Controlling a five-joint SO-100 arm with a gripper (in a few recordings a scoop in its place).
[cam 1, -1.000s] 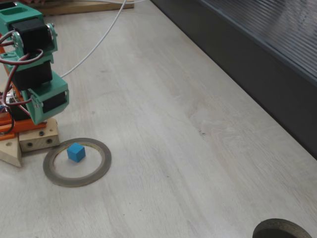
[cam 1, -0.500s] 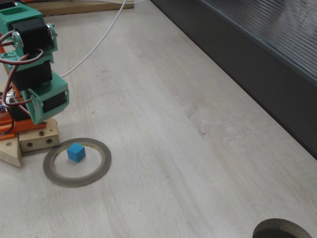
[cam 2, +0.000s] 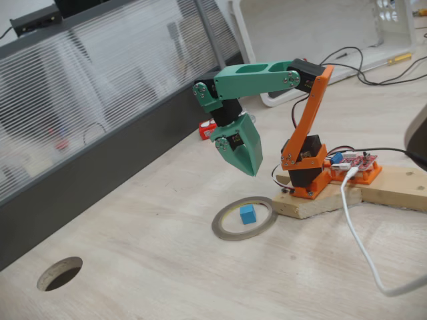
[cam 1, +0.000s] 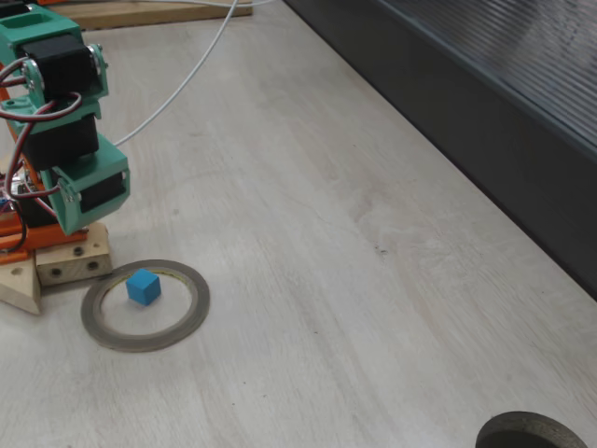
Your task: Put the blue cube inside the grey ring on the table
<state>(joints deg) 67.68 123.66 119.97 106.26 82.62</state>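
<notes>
First fixed view, surface: a pale wood-grain surface (cam 1: 354, 233) fills most of the picture, with a dark ribbed panel (cam 1: 522, 103) along the upper right.
First fixed view, ring: the grey ring (cam 1: 191, 313) lies flat at lower left, just in front of the arm's wooden base block (cam 1: 65, 261).
First fixed view, cube: the blue cube (cam 1: 144, 287) sits inside the ring's hole, toward its far side, clear of the rim.
First fixed view, arm: green and orange arm segments (cam 1: 65, 131) rise at the left edge, above the block.
First fixed view, other: a white cable (cam 1: 201, 65) runs across the top; a dark, round hole in the surface (cam 1: 532, 434) is cut by the bottom right edge.
Second fixed view, claw: the green claw (cam 2: 248, 163) points down, hanging in the air above and a little left of the ring; its fingers look closed together and hold nothing.
Second fixed view, cube: the cube (cam 2: 247, 213) rests within the ring (cam 2: 227, 230) on the surface (cam 2: 167, 267), beside the wooden base (cam 2: 373, 187).
Second fixed view, other: a round hole (cam 2: 60, 273) shows in the surface at lower left.
</notes>
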